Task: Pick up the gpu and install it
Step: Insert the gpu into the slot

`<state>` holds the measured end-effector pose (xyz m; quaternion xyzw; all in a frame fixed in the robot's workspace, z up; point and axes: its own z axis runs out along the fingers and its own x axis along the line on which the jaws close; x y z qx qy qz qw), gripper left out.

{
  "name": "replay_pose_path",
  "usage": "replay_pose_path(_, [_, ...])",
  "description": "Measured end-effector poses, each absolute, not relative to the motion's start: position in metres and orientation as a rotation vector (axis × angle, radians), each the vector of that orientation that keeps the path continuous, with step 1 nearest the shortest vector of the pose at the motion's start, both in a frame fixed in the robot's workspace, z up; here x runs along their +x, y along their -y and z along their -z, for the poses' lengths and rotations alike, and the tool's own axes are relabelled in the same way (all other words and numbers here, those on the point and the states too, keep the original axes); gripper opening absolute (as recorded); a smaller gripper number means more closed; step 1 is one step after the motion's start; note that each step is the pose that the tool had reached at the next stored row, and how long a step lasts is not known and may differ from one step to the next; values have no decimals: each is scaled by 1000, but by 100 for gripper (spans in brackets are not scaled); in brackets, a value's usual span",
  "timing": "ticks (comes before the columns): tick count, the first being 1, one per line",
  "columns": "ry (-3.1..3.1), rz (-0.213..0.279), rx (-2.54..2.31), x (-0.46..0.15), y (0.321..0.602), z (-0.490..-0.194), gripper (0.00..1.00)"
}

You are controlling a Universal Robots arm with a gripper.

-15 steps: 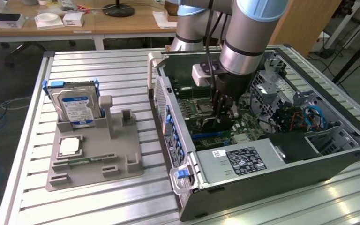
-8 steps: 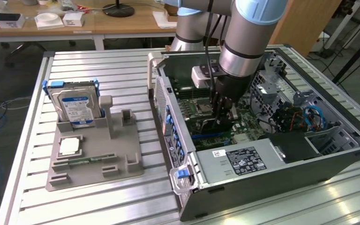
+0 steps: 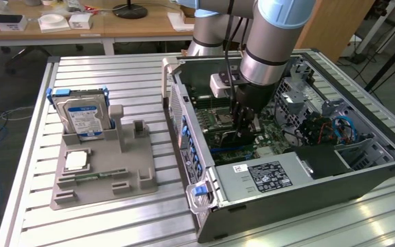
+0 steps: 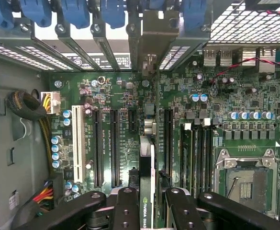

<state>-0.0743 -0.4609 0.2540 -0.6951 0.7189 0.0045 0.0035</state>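
The gpu [image 4: 148, 172] is seen edge-on in the wrist view, with an NVIDIA label near my fingers [image 4: 125, 211] and its silver bracket [image 4: 151, 43] against the case's rear slot openings. My gripper [image 4: 151, 213] is shut on it, one finger on each face. The card stands on edge over the green motherboard [image 4: 226, 110], between the black expansion slots [image 4: 115, 148]. I cannot tell whether it sits fully in a slot. In the exterior view my gripper [image 3: 242, 128] reaches down inside the open computer case [image 3: 321, 190], with the dark gpu [image 3: 228, 138] at its tip.
A grey holder [image 3: 105, 175] in the exterior view's left carries a silver hard drive with blue rails [image 3: 81, 116] and a small silver chip [image 3: 77, 160]. Inside the case lie a power supply [image 3: 259, 177], cables [image 3: 335, 128] and a drive cage. Blue slot clips [image 4: 72, 12] line the rear.
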Motion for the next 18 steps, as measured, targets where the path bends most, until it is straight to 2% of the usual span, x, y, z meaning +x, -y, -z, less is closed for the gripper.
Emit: replay_pose_path(18, [-2253,-14,-2178,-74,461,-257,26])
